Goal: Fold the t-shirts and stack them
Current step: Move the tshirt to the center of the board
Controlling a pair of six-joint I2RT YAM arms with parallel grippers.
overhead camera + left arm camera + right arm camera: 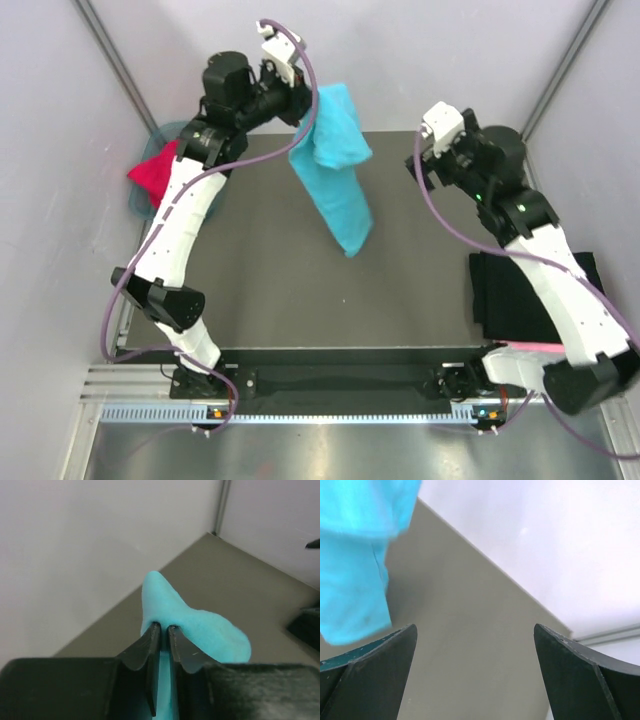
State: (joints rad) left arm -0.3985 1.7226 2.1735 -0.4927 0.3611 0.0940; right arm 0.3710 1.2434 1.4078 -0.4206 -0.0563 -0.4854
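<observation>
Turquoise t-shirt [335, 170] hangs bunched from my left gripper [164, 627], held up over the far middle of the table [250, 280]. I cannot tell whether its lower end touches the surface. My left fingers are pinched nearly together on a ridge of the cloth. My right gripper [475, 630] is spread wide and empty, near the hanging shirt. To do this well, I judge I should take a second corner or hem with the right, level with the left, and draw the shirt flat before laying it down. So thin a pinch could slip. The black t-shirt [520, 290] lies at the table's right edge.
</observation>
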